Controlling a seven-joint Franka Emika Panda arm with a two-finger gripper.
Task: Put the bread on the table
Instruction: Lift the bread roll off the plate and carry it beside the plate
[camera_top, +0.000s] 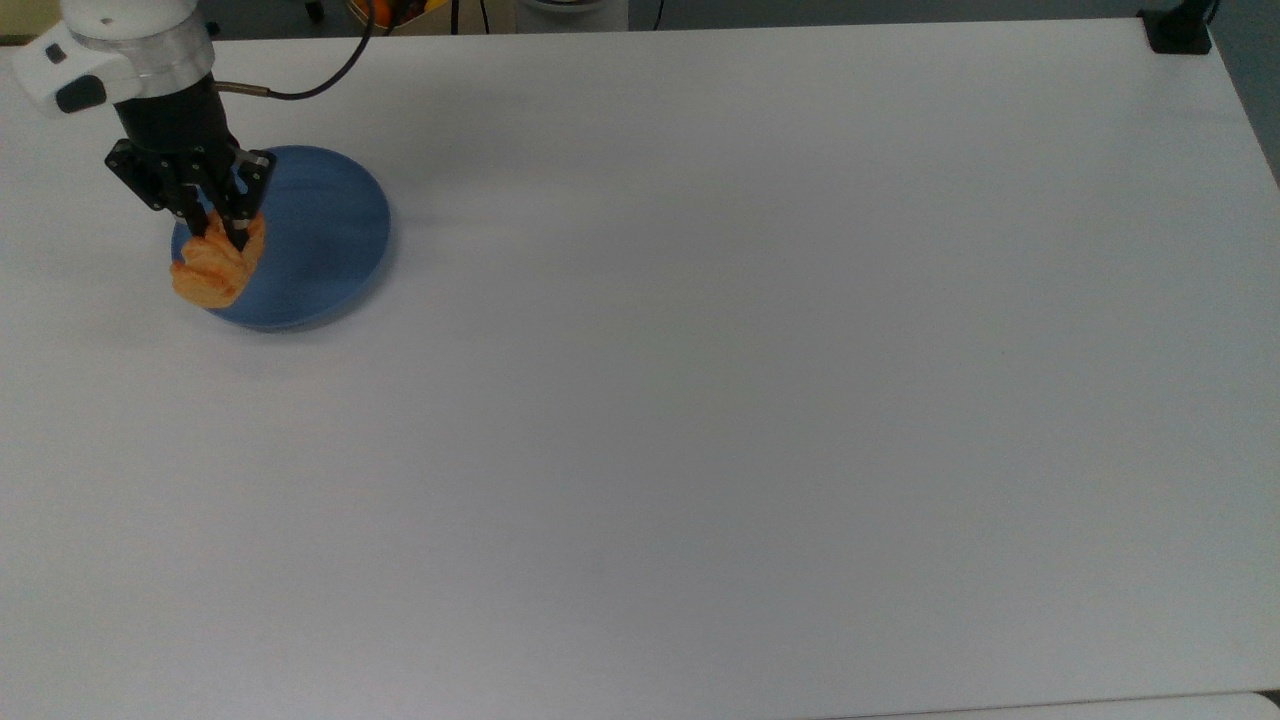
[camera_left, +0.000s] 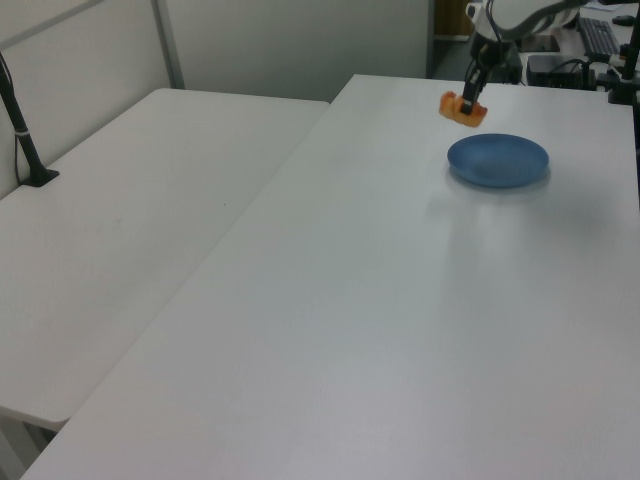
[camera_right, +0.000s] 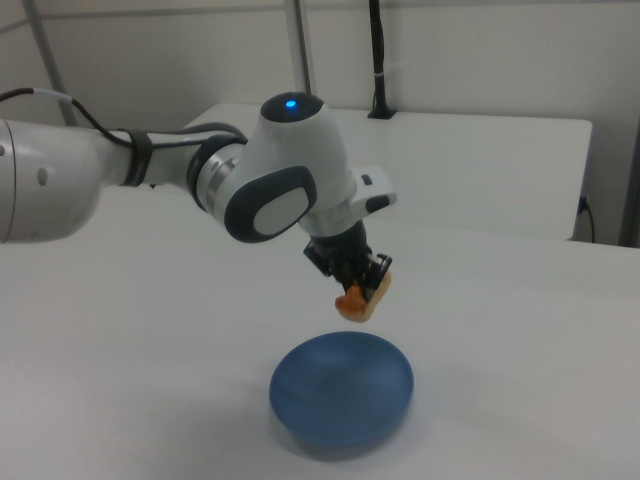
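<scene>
At upper left of the top view, the gripper (camera_top: 222, 232) pinches the bread (camera_top: 215, 268) above the plate (camera_top: 320, 240) rim, lifted so it can reach the table (camera_top: 700, 400)

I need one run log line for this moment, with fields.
phase: carry | pincer: shut on bread | bread: lifted clear above blue plate | blue plate: bare | table: bread not yet placed

The claw (camera_top: 222, 222) hides the bread's (camera_top: 212, 270) upper end.
</scene>
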